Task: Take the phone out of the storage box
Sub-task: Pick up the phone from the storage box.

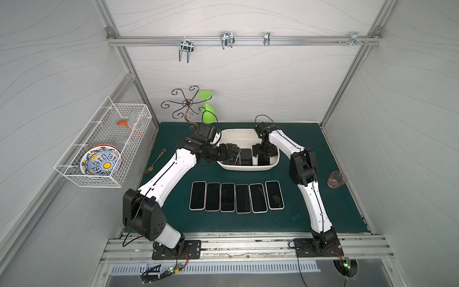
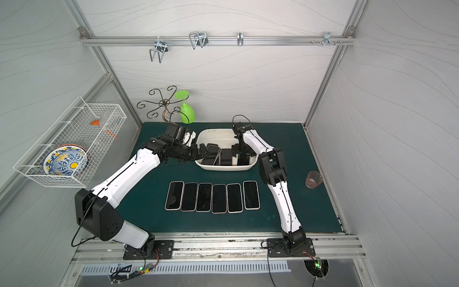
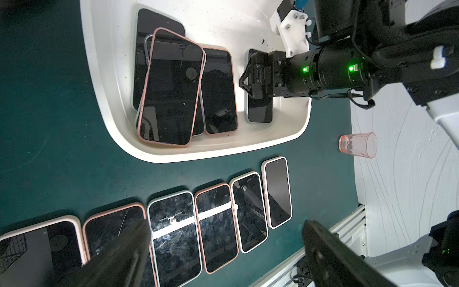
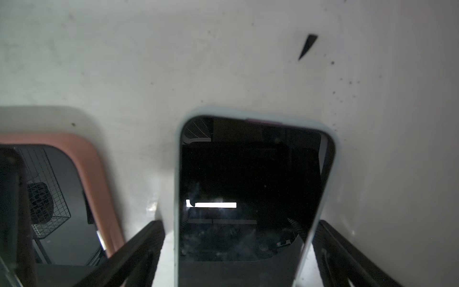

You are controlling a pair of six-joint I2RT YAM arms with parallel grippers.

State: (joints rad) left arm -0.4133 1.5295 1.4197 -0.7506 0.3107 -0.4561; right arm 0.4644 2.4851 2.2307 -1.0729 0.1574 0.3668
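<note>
The storage box [image 1: 246,168] [image 2: 226,168] [image 3: 198,154] sits at the back middle of the green mat and holds several phones. A pale-blue-cased phone [image 4: 248,186] [image 3: 258,111] lies flat at its right end. My right gripper [image 4: 239,223] [image 1: 263,160] [image 2: 242,159] reaches down into the box, open, one finger on each long side of that phone, with a gap showing at one finger. A pink-cased phone [image 3: 171,87] tops a loose pile at the box's left end. My left gripper [image 3: 226,223] [image 1: 232,152] hangs over that end, open and holding nothing.
Several phones [image 1: 236,197] lie in a row on the mat in front of the box. A pink cup [image 1: 336,179] lies at the right, a fork [image 1: 155,161] at the left. A wire basket [image 1: 104,144] hangs on the left wall. A green glass [image 1: 208,111] hangs behind.
</note>
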